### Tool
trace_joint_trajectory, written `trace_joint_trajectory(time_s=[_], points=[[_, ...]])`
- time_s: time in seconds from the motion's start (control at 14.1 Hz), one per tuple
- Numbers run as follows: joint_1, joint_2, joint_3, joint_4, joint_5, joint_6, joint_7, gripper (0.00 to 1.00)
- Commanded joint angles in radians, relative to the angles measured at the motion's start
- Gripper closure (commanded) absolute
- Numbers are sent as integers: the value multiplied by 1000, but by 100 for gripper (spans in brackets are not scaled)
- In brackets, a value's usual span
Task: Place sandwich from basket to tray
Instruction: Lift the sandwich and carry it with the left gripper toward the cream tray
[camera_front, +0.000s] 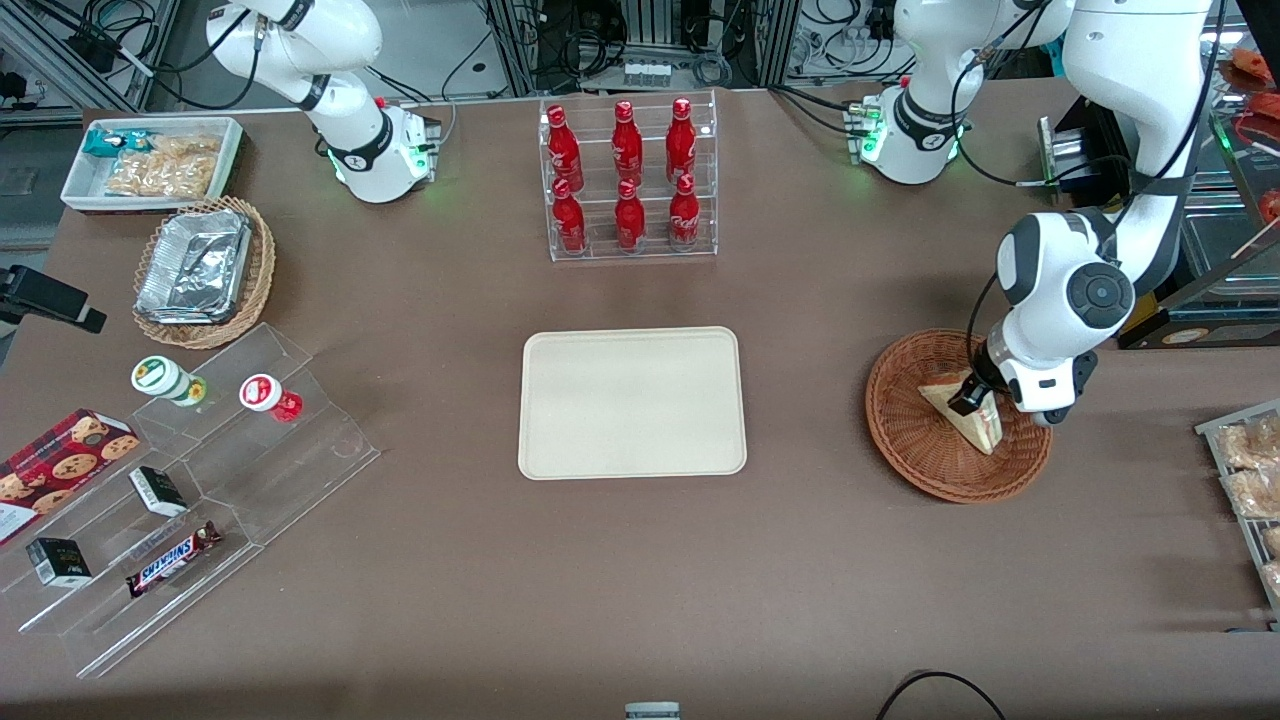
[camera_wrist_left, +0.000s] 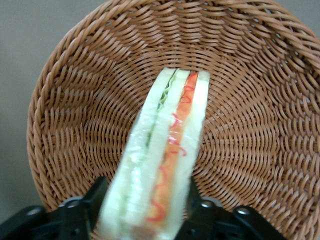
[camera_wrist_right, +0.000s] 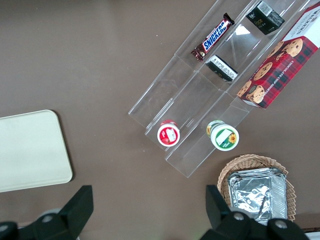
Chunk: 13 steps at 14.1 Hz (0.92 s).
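The sandwich (camera_front: 972, 422) is a pale bread wedge with red, orange and green filling, standing on edge in the reddish-brown woven basket (camera_front: 900, 440) toward the working arm's end of the table. My gripper (camera_front: 972, 396) is down in the basket, shut on the sandwich. In the left wrist view the sandwich (camera_wrist_left: 170, 145) runs between the two black fingers (camera_wrist_left: 85, 205), which press on its bread sides, with the basket (camera_wrist_left: 75, 100) weave all around and my gripper (camera_wrist_left: 147, 210) closed on the wedge's wide end. The cream tray (camera_front: 632, 402) lies bare at the table's middle, apart from the basket.
A clear rack of red bottles (camera_front: 628, 180) stands farther from the front camera than the tray. Toward the parked arm's end are a stepped clear display (camera_front: 200, 480) with snacks, a tan basket of foil containers (camera_front: 200, 268) and a white snack bin (camera_front: 152, 160). Baked snacks (camera_front: 1250, 470) lie at the working arm's table edge.
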Motion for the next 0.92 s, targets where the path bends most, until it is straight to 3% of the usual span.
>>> trace_joint_trajectory(time_s=[0.0, 0.35, 0.64, 0.85], points=[[-14, -14, 3, 3, -2, -8, -33, 89], [-41, -40, -28, 160, -1, -251, -29, 91], [-145, -22, -45, 262, 4, -395, 157, 94], [-257, 85, -45, 401, -1, -430, 172, 94]])
